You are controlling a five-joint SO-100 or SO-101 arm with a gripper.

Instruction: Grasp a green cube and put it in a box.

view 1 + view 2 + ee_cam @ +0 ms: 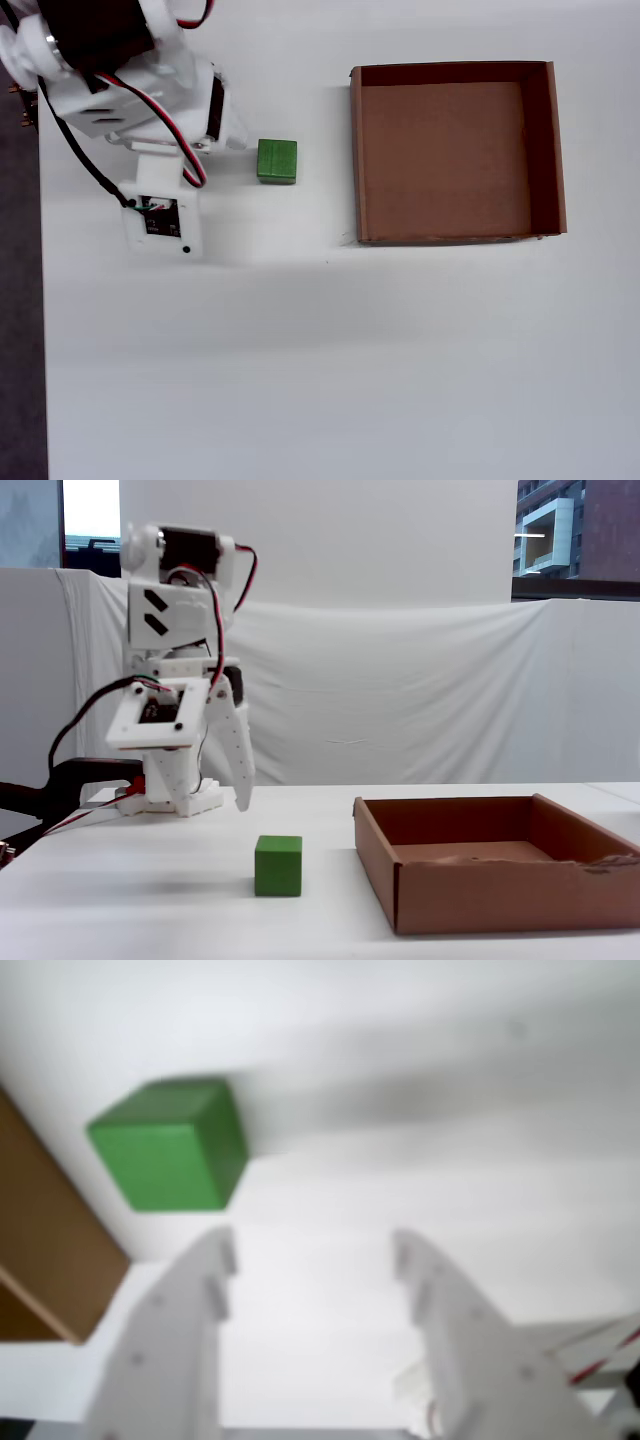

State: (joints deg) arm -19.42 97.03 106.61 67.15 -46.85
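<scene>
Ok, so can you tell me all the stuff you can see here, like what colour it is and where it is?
green cube: one, bright green, on the table between the arm and the box, touching neither.
box: one, brown cardboard, empty, right of the cube in the overhead view.
table: one, white, under everything.
backdrop cloth: one, white, behind the table in the fixed view.
end effector: one, white, open, above the table, holding nothing.

- A white table (300,360) is seen in the overhead view.
- The green cube (277,161) is set directly on it.
- The box (358,160) is placed well apart, to the cube's right.
</scene>
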